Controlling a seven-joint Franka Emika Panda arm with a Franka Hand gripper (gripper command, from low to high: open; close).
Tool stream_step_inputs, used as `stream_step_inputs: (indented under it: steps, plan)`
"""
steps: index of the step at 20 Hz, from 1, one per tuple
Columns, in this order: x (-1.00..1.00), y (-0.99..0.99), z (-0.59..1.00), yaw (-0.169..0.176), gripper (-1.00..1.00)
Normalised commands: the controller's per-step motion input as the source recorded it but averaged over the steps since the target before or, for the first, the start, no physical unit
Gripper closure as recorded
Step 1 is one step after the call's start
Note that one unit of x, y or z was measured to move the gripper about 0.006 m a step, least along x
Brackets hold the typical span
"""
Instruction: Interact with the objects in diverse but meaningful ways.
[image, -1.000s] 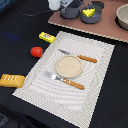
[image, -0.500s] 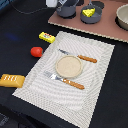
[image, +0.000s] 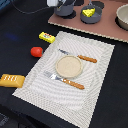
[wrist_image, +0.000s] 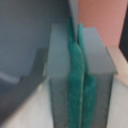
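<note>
Here, yellow cheese wedge (image: 88, 12) holed, sitting in dark pot (image: 91, 16), end effector (wrist_image: 80, 90) pads closed on grey pot's rim

On the counter (image: 15, 30) I count one striped placemat (image: 97, 75), one round plate (image: 68, 66), one knife (image: 79, 56) and one fork (image: 64, 80), both with an orange handle. There is one red tomato (image: 36, 51), one yellow packet (image: 47, 37), one bread loaf (image: 11, 80) and one cheese wedge (image: 89, 12). Three pots or bowls stand on the pink board (image: 107, 31); the far right one is cut by the edge.
</note>
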Motion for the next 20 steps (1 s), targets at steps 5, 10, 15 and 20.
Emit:
stream_step_inputs:
  steps: [5, 10, 15, 20]
  plan:
    - [0.35, -0.72, 0.59, 0.000, 1.00]
    - [0.35, -0.79, 0.41, -0.001, 1.00]
    - [0.64, -0.63, 0.31, -0.022, 1.00]
    - [0.78, -0.62, 0.18, -0.027, 1.00]
